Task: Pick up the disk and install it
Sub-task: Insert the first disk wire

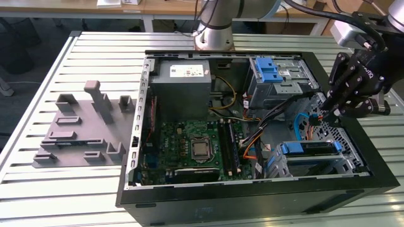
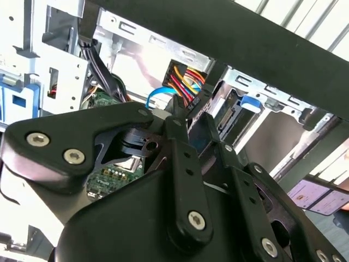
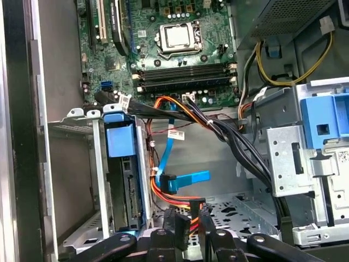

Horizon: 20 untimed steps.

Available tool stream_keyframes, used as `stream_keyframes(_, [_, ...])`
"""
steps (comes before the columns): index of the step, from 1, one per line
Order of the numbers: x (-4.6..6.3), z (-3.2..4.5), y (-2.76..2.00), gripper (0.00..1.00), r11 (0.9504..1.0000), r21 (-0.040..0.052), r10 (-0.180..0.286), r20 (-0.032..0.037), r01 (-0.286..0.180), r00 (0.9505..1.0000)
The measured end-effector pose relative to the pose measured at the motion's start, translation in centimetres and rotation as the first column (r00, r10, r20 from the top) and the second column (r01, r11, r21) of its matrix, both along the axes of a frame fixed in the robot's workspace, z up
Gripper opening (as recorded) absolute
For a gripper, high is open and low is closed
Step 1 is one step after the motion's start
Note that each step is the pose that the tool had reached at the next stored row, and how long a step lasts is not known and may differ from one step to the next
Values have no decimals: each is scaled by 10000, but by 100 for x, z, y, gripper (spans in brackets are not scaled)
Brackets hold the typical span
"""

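Pincer (image 1: 328, 109) hangs at the exterior view's right, low inside the open computer case (image 1: 252, 198), just beside the case's right wall and above the perforated metal floor; it is part open. In the first wrist view the pincer (image 3: 188, 239) sits right over a black connector (image 3: 177, 222) with red and orange wires, though contact with it is not clear. The disk (image 1: 309, 148) rests in the lower drive cage (image 1: 344, 163) in the case's near right corner, its blue plastic end facing up. In the first wrist view the disk (image 3: 123, 185) stands on edge between the cage's metal walls, just beside the pincer. A blue flat cable (image 3: 188, 179) with an angled plug lies loose between that cage and a bundle of black cables (image 3: 234, 142). Further in lie the green motherboard (image 1: 183, 142) with a processor in its socket (image 1: 200, 148), a larger grey metal box (image 1: 183, 90) with a white sticker, and a second silver cage with a blue latch (image 1: 273, 73). The case lies on a slatted metal bench (image 1: 63, 189), with a grey moulded fixture plate (image 1: 82, 127) well apart on the exterior view's left.
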<state>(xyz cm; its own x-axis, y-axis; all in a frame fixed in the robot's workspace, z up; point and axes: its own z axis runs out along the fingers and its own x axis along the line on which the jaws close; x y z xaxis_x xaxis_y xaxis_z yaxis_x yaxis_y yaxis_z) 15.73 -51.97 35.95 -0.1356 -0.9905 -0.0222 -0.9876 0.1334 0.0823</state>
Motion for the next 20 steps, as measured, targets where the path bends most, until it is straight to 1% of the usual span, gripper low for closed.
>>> stream_keyframes(2, [19, -11, 12, 31, 10000, -17, -37, -21, 37, 10000])
stream_keyframes(4, [35, -23, 21, 31, 9999, -67, -76, -25, 75, 10000])
stream_keyframes(7, [45, -38, 28, 31, 9997, -227, -122, -23, 122, 9999])
stream_keyframes(10, [53, -44, 32, 30, 9989, -444, -154, -20, 153, 9999])
stream_keyframes(12, [57, -44, 32, 17, 9982, -580, -163, -18, 162, 9999])
stream_keyframes(13, [57, -44, 32, 17, 9978, -636, -165, -16, 163, 9999])
stream_keyframes(14, [57, -43, 32, 17, 9976, -667, -166, -16, 164, 9999])
stream_keyframes(16, [53, -36, 32, 17, 9975, -693, -164, -14, 163, 9999])
stream_keyframes(20, [21, -27, 33, 17, 9975, -693, -164, 5, 164, 9999])
